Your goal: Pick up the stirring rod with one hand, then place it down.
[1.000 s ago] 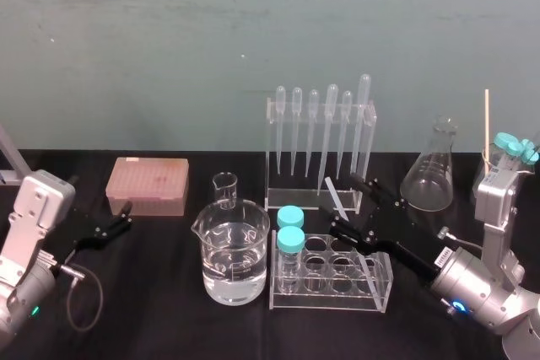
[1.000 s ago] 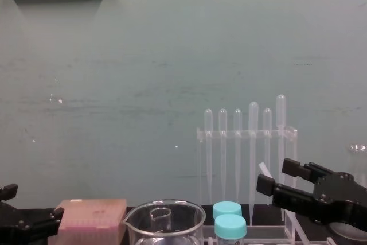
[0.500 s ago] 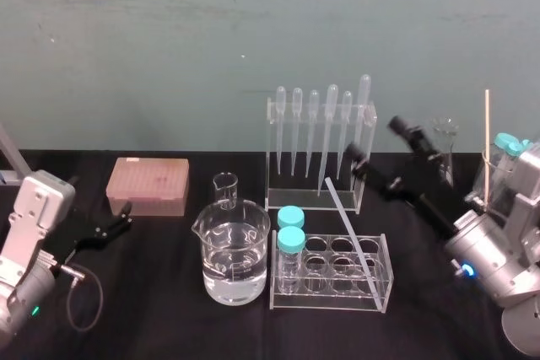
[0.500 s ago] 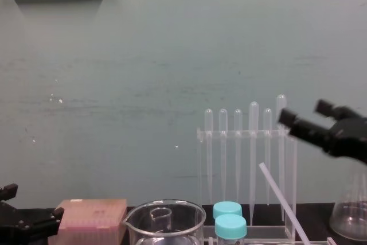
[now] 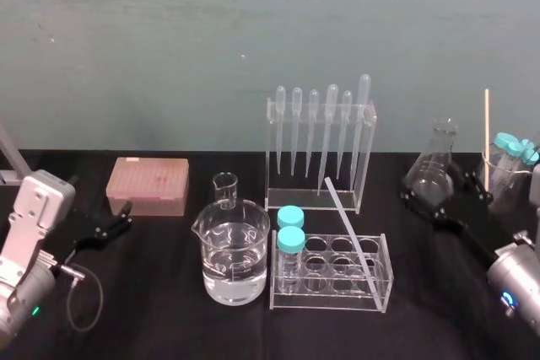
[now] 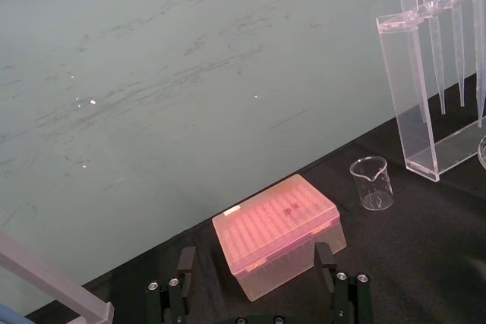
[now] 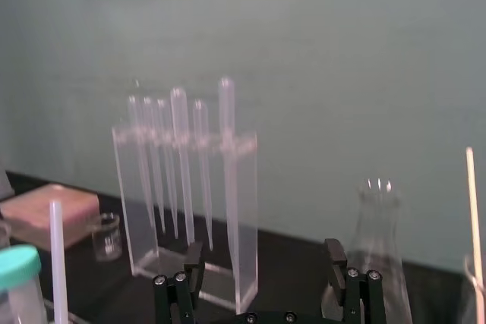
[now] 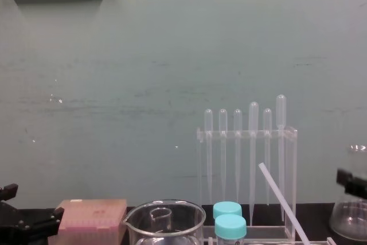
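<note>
The stirring rod (image 5: 348,225) is a thin translucent white stick leaning slantwise in the clear test tube rack (image 5: 371,297), with its upper end toward the pipette stand. It also rises at a slant in the chest view (image 8: 284,202) and shows in the right wrist view (image 7: 57,263). My right gripper (image 5: 447,201) hangs open and empty low at the right, in front of the conical flask (image 5: 434,166) and well apart from the rod. Its two fingers (image 7: 194,263) stand wide in its wrist view. My left gripper (image 5: 114,223) rests open at the far left, near the pink tip box (image 6: 277,225).
A large beaker of water (image 5: 234,250) and a small beaker (image 5: 224,189) stand left of the rack. Two blue-capped tubes (image 5: 291,238) sit in the rack. The pipette stand (image 5: 321,149) is behind. A jar of blue-capped tubes (image 5: 510,170) and a wooden stick (image 5: 487,137) are far right.
My right gripper let go of the stirring rod, which now leans in the rack. The gripper rose, then drew back to the right and down.
</note>
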Robot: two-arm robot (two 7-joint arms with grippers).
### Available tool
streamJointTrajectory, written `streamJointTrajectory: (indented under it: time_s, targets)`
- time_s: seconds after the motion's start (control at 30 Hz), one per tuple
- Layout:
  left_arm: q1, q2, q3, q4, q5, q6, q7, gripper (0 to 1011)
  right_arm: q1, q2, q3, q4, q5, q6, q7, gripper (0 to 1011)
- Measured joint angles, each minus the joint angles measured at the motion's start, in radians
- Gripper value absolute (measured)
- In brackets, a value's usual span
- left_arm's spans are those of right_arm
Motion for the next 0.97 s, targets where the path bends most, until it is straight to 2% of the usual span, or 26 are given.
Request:
streamJointTrajectory:
  time_s: [0.1, 0.97]
  targets:
    - [0.000, 0.000, 0.000, 0.000, 0.000, 0.000, 0.000, 1000, -0.013, 0.000, 0.005, -0.005, -0.004, 0.022, -0.003, 1000]
    - [0.000, 0.000, 0.000, 0.000, 0.000, 0.000, 0.000, 1000, -0.008, 0.001, 0.003, -0.003, -0.004, 0.015, -0.004, 1000]
